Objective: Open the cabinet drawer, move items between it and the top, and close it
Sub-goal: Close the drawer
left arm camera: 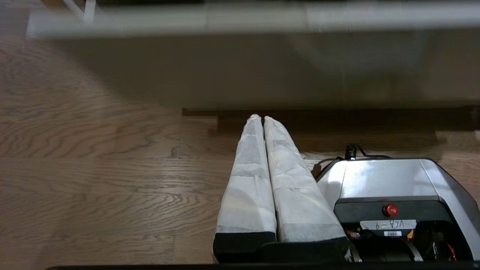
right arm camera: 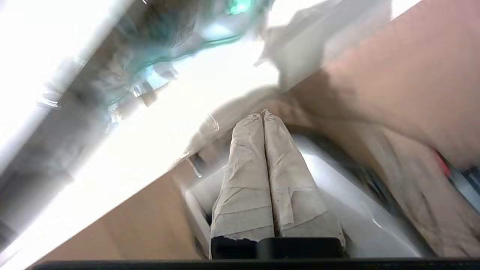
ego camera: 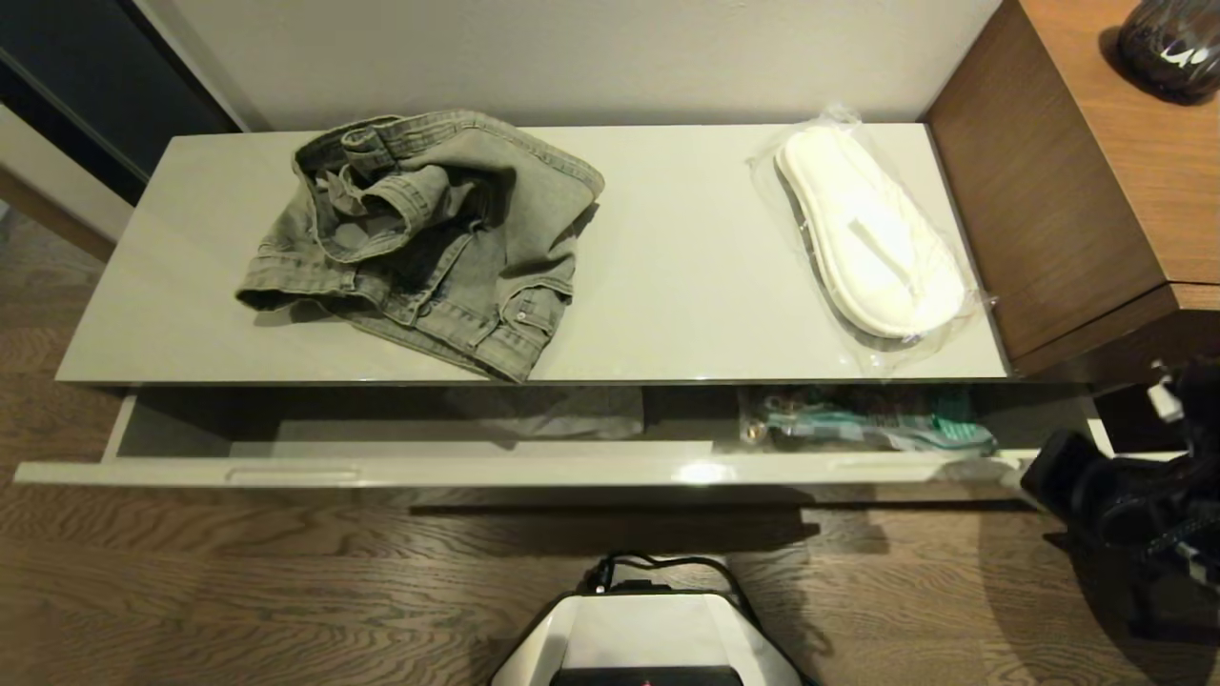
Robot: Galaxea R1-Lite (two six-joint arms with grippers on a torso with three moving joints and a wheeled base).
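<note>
The cabinet drawer [ego camera: 534, 469] stands pulled partway out under the top [ego camera: 686, 276]. On the top, a crumpled grey-green denim garment [ego camera: 429, 238] lies left of centre, and a clear-wrapped pair of white slippers [ego camera: 872, 233] lies at the right end. My right arm [ego camera: 1125, 505] is low beside the drawer's right end. Its gripper [right arm camera: 261, 113] is shut and holds nothing, in a blurred wrist view. My left gripper [left arm camera: 261, 118] is shut and empty, hanging over the wood floor in front of the cabinet.
A clear plastic packet of teal-green and white items lies in the drawer's right part and also shows in the right wrist view as the packet [right arm camera: 180, 41]. A brown wood desk [ego camera: 1077, 171] bearing a dark object [ego camera: 1172, 43] abuts the cabinet's right end. My base [ego camera: 648, 629] stands before the drawer.
</note>
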